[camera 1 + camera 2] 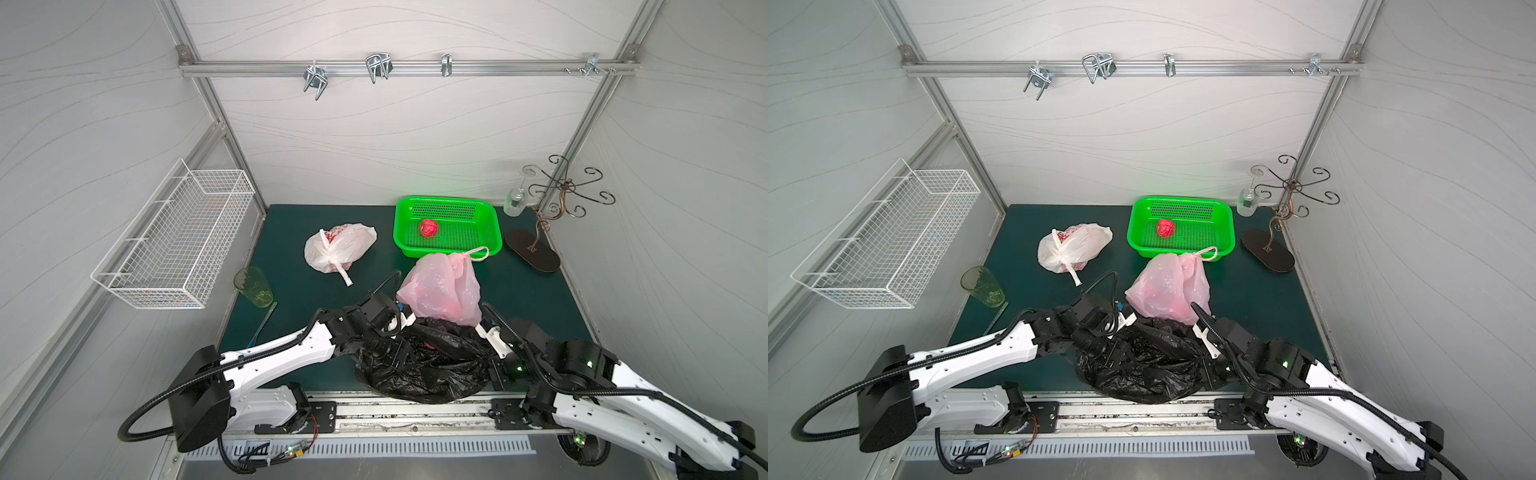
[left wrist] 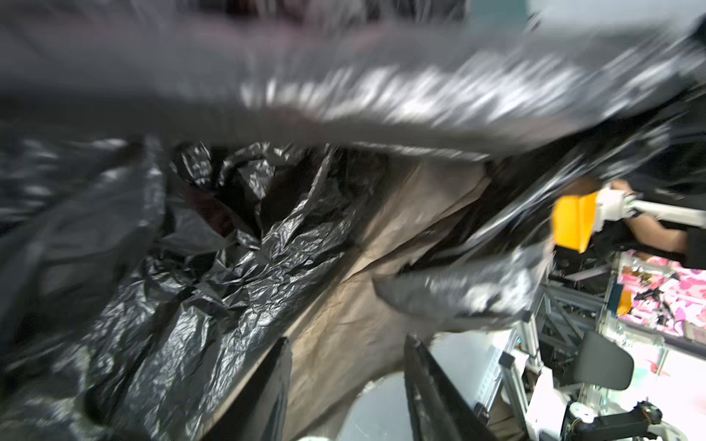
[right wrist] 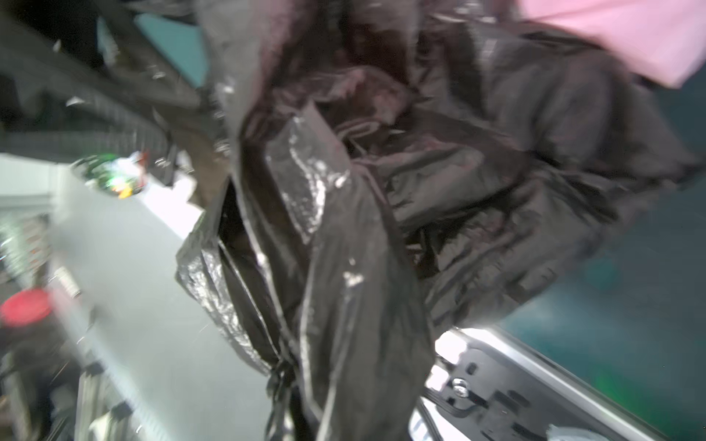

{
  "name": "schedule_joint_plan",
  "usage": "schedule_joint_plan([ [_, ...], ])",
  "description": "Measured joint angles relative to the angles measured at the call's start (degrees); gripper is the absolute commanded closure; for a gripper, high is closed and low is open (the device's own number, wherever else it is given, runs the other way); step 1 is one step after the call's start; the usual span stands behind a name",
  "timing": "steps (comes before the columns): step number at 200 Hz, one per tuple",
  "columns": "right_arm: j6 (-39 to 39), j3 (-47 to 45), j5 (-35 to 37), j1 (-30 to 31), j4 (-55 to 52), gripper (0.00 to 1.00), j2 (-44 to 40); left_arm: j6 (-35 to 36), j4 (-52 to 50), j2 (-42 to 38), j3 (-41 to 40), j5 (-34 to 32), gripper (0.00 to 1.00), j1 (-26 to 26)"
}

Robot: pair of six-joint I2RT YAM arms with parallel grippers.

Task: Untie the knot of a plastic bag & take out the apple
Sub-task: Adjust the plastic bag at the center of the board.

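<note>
A crumpled black plastic bag (image 1: 419,374) lies at the table's front edge between my two arms. My left gripper (image 2: 347,382) is open, its two fingers spread inside the bag's mouth with stretched film behind them; from above it reaches in at the bag's left side (image 1: 397,353). My right gripper (image 1: 492,365) is at the bag's right side, and in the right wrist view a bunched strand of the black bag (image 3: 336,343) runs down into its hidden jaws. A small red patch (image 1: 430,345) shows in the bag's mouth; I cannot tell whether it is the apple. No knot is discernible.
A pink bag (image 1: 440,291) touches the black bag's far side. A knotted white bag (image 1: 338,247) lies mid-table. The green basket (image 1: 492,220) at the back holds a red ball (image 1: 428,228). A green cup (image 1: 254,286) stands left, a hook stand (image 1: 552,208) right.
</note>
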Motion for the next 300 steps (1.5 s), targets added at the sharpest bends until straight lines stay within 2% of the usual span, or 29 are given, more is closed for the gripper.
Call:
schedule_joint_plan([
  [34,4.1,0.2,5.2,0.2,-3.0,1.00,0.0,-0.4,2.8,7.0,0.3,-3.3,0.49,-1.2],
  [55,5.4,0.2,6.6,0.2,-3.9,1.00,-1.5,-0.3,3.5,10.7,3.1,-6.2,0.48,-1.3],
  [89,6.3,0.0,7.0,0.2,-4.2,1.00,-1.8,0.9,6.2,14.1,8.7,-9.7,0.43,-2.0],
  [129,6.4,0.0,7.1,0.2,-4.1,1.00,-1.7,2.8,8.3,19.9,12.5,-10.4,0.38,-2.7],
  [172,6.3,0.0,7.1,0.2,-3.9,1.00,-1.1,5.1,4.5,25.6,15.9,-14.3,0.33,-3.6],
  [209,6.2,0.0,7.1,0.2,-3.7,1.00,-1.1,6.4,-2.1,25.4,20.3,-18.9,0.34,-5.1],
  [249,5.8,0.0,7.1,0.2,-3.6,1.00,-1.2,8.1,-14.9,20.6,25.3,-27.2,0.33,-6.7],
  [276,5.7,0.0,7.1,0.2,-3.4,1.00,-1.5,8.5,-16.7,16.5,25.5,-26.1,0.34,-6.8],
  [300,5.7,0.0,7.1,0.2,-3.4,1.00,-2.0,8.2,-16.2,17.3,26.4,-22.3,0.37,-6.8],
])
